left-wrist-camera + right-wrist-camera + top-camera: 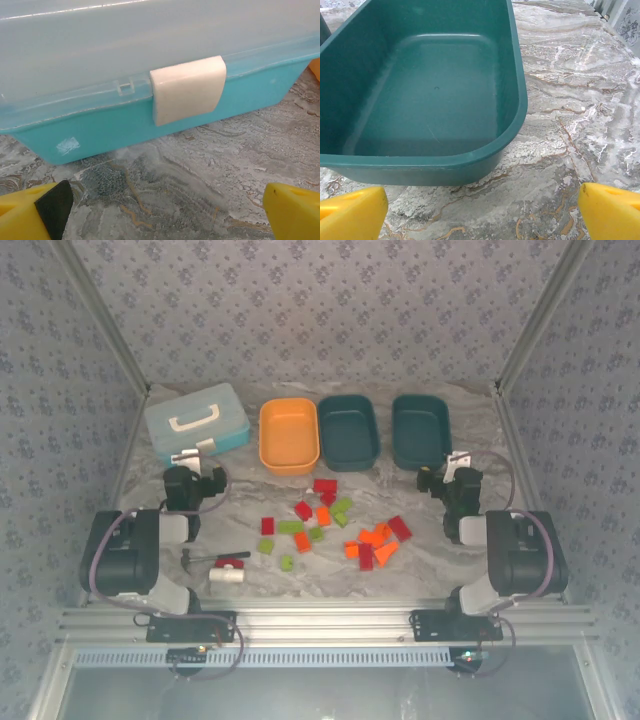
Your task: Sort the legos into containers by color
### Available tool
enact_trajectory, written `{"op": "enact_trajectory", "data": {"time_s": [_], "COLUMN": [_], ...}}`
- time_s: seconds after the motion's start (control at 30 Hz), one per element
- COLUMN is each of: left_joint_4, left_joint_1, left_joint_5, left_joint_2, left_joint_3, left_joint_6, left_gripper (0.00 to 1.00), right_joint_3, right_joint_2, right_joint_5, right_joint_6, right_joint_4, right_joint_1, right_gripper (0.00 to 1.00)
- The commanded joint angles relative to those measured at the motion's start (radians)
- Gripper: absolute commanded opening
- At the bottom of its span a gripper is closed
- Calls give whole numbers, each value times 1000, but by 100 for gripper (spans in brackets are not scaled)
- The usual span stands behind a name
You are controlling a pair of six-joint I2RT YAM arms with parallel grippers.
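Dark teal tub (pixel 520 90): smooth moulded plastic with a soft gloss. The table (pixel 580 125) beneath has a marble-look surface, grey veined with brown, with a faint sheen. The light blue case (pixel 125 132) is smooth plastic, its lid (pixel 150 40) frosted and translucent, its latch (pixel 187 87) satin white plastic. The right gripper (pixel 482 212) has matt yellow plastic fingers (pixel 355 212). From above, the legos (pixel 323 515) and orange tub (pixel 266 440) look like bright hard plastic, the frame rails (pixel 320 625) ribbed bare metal, the walls (pixel 320 310) matt and patterned.
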Motion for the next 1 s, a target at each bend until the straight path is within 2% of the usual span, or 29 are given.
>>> {"op": "enact_trajectory", "data": {"time_s": [0.0, 0.6, 0.67, 0.77, 0.8, 0.87, 0.9, 0.97], "left_joint_4": [1, 3, 4, -258, -318, -447, -527, -825], "left_joint_1": [3, 2, -8, -59, -70, -126, -160, -176], "left_joint_5": [10, 9, -24, -130, -113, -155, -198, -230], "left_joint_2": [5, 3, -26, -238, -315, -450, -509, -566], "left_joint_3": [17, 15, 8, 81, 109, 189, 253, 424], "left_joint_6": [9, 10, 11, 22, 14, 18, -1, -187], "left_gripper": [99, 99, 99, 99, 99, 99, 99, 99], "right_joint_3": [24, 20, 30, 181, 240, 353, 449, 647], "right_joint_2": [6, 6, -31, -215, -283, -426, -487, -530], "right_joint_5": [-12, -4, 41, 200, 218, 251, 255, 216], "right_joint_6": [-12, -15, -8, -18, -14, 14, 65, 281], "right_joint_4": [-6, -3, -34, -427, -530, -706, -812, -1080], "right_joint_1": [-11, -5, 3, 55, 76, 130, 159, 158], "right_gripper": [100, 100, 100, 100, 100, 100, 100, 100]}}
